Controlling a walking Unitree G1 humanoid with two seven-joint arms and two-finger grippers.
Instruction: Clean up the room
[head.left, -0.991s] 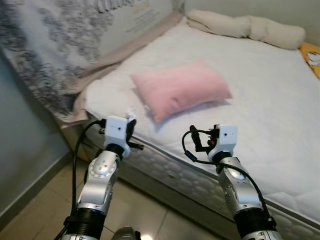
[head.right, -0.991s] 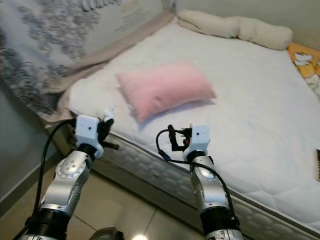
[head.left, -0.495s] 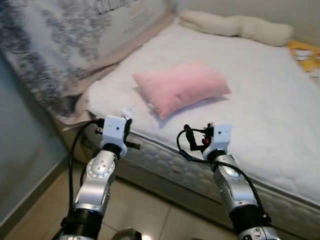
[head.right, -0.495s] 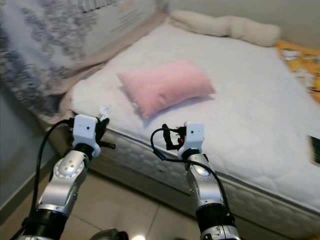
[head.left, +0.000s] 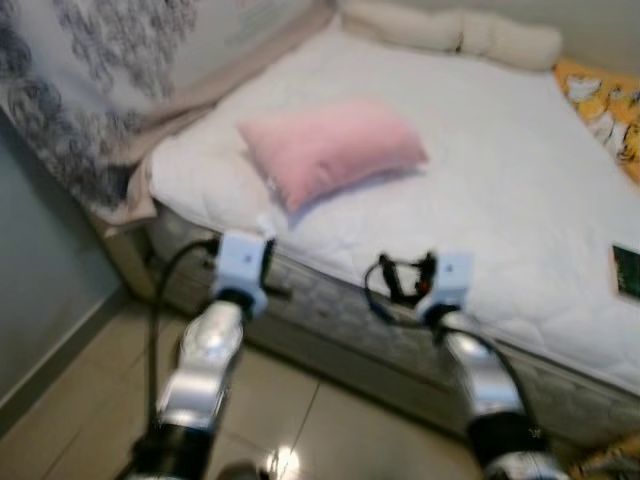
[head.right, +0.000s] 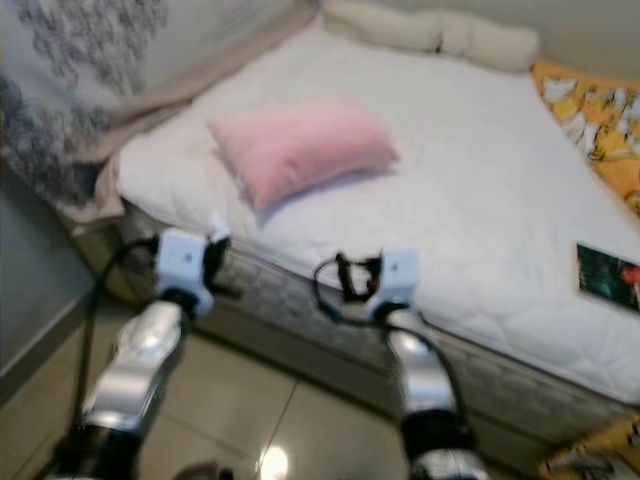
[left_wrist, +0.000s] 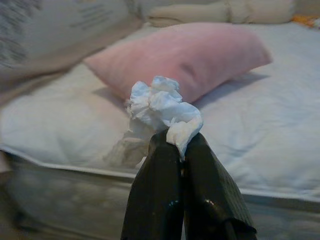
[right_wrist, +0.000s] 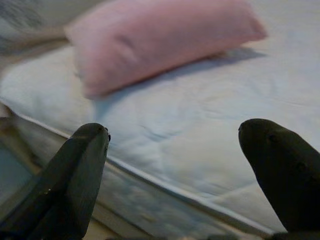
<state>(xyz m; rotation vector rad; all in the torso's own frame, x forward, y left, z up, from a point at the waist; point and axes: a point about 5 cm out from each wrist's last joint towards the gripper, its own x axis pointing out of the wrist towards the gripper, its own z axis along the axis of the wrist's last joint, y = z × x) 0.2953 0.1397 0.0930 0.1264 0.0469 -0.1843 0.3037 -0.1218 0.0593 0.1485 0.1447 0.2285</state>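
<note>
just above the left gripper, a tissue sits pinched at the tips of its two black fingers, held in the air near the edge of the bed with the pink pillow lying beyond it. it is white, crumpled into a loose wad, with one corner drooping down between the fingertips, which press together on it. the right gripper has its fingers spread wide, touching nothing, over the mattress edge near the pillow.
</note>
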